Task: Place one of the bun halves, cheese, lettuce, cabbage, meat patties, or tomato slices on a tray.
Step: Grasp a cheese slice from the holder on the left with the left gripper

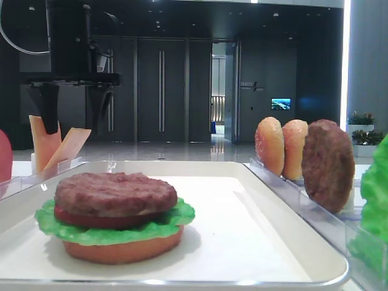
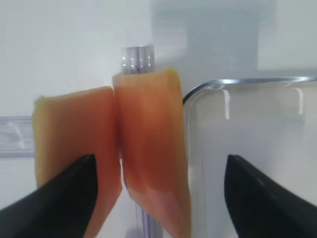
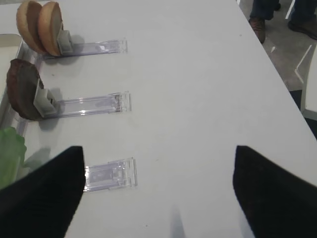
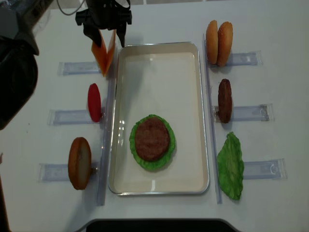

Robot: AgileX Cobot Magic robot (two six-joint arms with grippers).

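Note:
Two pale orange cheese slices (image 4: 104, 55) stand leaning apart in a clear rack just left of the tray's (image 4: 159, 82) far corner. My left gripper (image 4: 104, 34) hangs open right above them. In the left wrist view the right slice (image 2: 151, 148) sits between the fingers, and the left slice (image 2: 74, 148) is partly behind the left finger (image 2: 64, 198). Neither finger touches the cheese. On the tray lies a stack of bun half (image 1: 121, 250), tomato slice, lettuce (image 1: 109, 229) and meat patty (image 1: 115, 193). My right gripper (image 3: 158, 193) is open over bare table.
Clear racks flank the tray. On the right stand two bun halves (image 4: 218, 42), a patty (image 4: 224, 100) and a lettuce leaf (image 4: 231, 166). On the left stand a tomato slice (image 4: 94, 101) and a bun half (image 4: 79, 162). An empty rack end (image 3: 109, 173) lies by my right gripper.

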